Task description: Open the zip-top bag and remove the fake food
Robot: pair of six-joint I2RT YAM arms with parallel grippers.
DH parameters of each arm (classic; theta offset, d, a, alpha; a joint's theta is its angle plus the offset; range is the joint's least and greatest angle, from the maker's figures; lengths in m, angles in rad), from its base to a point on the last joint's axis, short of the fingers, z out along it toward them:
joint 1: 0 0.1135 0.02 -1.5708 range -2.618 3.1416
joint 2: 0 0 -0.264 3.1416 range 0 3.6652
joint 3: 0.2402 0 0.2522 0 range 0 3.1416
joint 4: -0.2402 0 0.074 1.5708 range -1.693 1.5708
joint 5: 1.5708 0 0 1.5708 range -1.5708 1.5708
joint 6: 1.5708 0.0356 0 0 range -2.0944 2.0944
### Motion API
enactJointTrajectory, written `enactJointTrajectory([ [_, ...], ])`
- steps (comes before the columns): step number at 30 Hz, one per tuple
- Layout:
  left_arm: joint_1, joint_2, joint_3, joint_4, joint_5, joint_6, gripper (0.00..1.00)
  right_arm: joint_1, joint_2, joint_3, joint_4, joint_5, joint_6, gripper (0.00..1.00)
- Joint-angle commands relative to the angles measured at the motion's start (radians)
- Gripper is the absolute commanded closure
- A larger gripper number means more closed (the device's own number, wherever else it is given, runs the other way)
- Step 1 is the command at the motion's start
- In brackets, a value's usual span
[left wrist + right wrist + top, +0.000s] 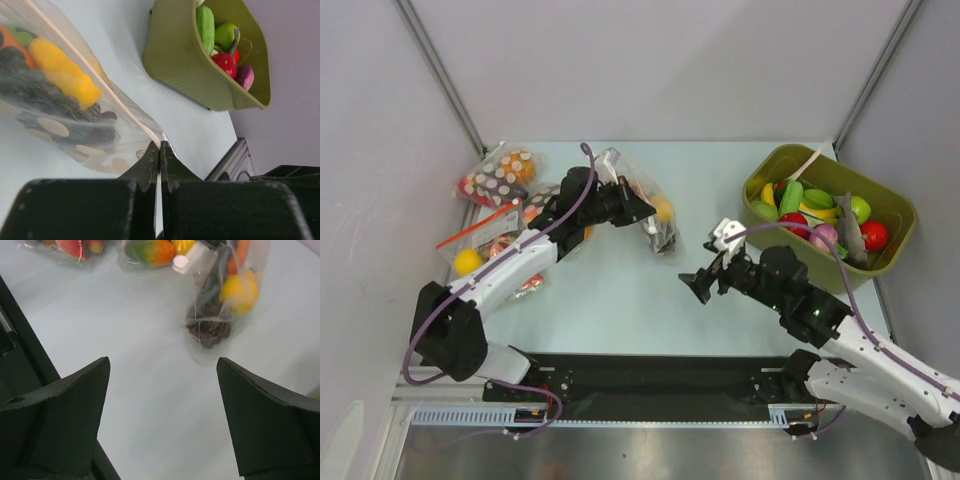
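Zip-top bag (pixel 660 228): clear, dotted, held up above the table at 11 o'clock from centre; fake food (pixel 70 82) inside, yellow and dark purple pieces visible; left gripper (pixel 159 150) clenched on the bag's edge; right gripper (pixel 162 405) spread wide, empty, at 5 o'clock from the bag, apart; green bin (pixel 898 250) at 2 o'clock.

a pale mint bench (pixel 620 300) sits boxed in by plain grey wall panels (pixel 650 60), with slanted metal struts (pixel 438 70) at the back corners.
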Motion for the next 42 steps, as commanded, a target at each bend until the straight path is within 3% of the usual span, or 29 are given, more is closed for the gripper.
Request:
enactJointTrajectory([
  [1, -0.003, -0.067, 0.035, -0.078, 0.079, -0.008, 1.00, 0.129, 0.011, -0.061, 0.229, 0.200, -0.136, 0.08],
  [7, -0.002, -0.138, -0.008, -0.087, 0.114, -0.057, 1.00, 0.275, 0.077, -0.142, 0.470, 0.401, -0.179, 0.09],
  [13, -0.002, -0.190, -0.048, -0.069, 0.150, -0.084, 1.00, 0.303, 0.201, -0.188, 0.704, 0.481, -0.238, 0.09],
  [24, -0.010, -0.287, -0.108, -0.089, 0.105, -0.084, 1.00, 0.226, 0.324, -0.150, 0.792, 0.303, -0.172, 0.11],
  [29, -0.031, -0.314, -0.124, -0.087, 0.087, -0.095, 1.00, 0.211, 0.370, -0.147, 0.832, 0.243, -0.130, 0.16],
  [38, -0.083, -0.353, -0.184, -0.049, 0.087, -0.140, 1.00, 0.195, 0.359, -0.136, 0.881, 0.203, -0.114, 0.38],
  [41, -0.102, -0.357, -0.203, -0.032, 0.088, -0.149, 1.00, 0.179, 0.345, -0.133, 0.865, 0.163, -0.104, 0.55],
  [42, -0.109, -0.357, -0.216, -0.029, 0.093, -0.146, 1.00, 0.174, 0.333, -0.127, 0.854, 0.149, -0.094, 0.66],
])
